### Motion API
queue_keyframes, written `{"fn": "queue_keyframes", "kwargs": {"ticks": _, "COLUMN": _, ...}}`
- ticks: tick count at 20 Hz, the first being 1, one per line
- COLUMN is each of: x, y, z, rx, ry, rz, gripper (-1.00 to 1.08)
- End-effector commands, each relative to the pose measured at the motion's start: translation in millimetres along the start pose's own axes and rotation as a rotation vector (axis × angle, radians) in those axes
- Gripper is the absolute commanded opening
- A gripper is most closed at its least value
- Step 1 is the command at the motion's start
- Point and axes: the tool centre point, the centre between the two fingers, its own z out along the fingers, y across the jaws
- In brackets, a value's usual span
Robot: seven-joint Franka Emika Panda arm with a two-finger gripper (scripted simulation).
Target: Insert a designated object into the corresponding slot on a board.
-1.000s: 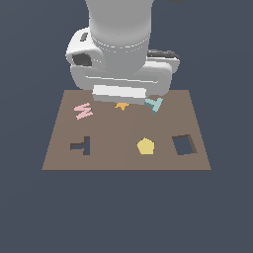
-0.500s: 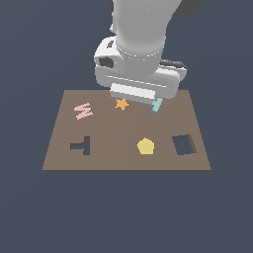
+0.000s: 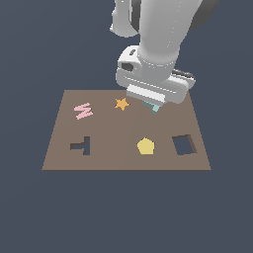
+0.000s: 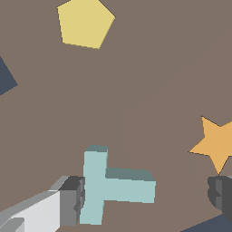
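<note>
Teal T-shaped block (image 4: 111, 186) lies flat on the brown board (image 3: 123, 158), between my gripper (image 4: 145, 197) fingers. My gripper is spread wide around it: one finger (image 4: 72, 199) touches the block's crossbar, the other (image 4: 221, 192) stands well apart. An orange star (image 3: 121, 104) lies just beside. The dark T-shaped slot (image 3: 82, 146) sits well away, near the exterior view's left. A yellow pentagon (image 3: 146, 146), pink N-shaped piece (image 3: 83, 110) and square cutout (image 3: 184, 145) also mark the board.

No readable text — no labels, numbers.
</note>
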Motion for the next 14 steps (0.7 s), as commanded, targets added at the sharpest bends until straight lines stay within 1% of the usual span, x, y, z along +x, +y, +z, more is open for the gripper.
{"fn": "queue_keyframes", "kwargs": {"ticks": 1, "x": -5.9, "y": -5.9, "z": 6.6, "rx": 0.001, "ry": 0.002, "rz": 0.029, "gripper": 1.00}}
{"fn": "queue_keyframes", "kwargs": {"ticks": 8, "x": -14.2, "y": -16.2, "z": 17.0, "rx": 0.003, "ry": 0.005, "rz": 0.070, "gripper": 1.00}}
{"fn": "queue_keyframes", "kwargs": {"ticks": 14, "x": -14.9, "y": -17.0, "z": 19.0, "rx": 0.003, "ry": 0.004, "rz": 0.071, "gripper": 1.00}}
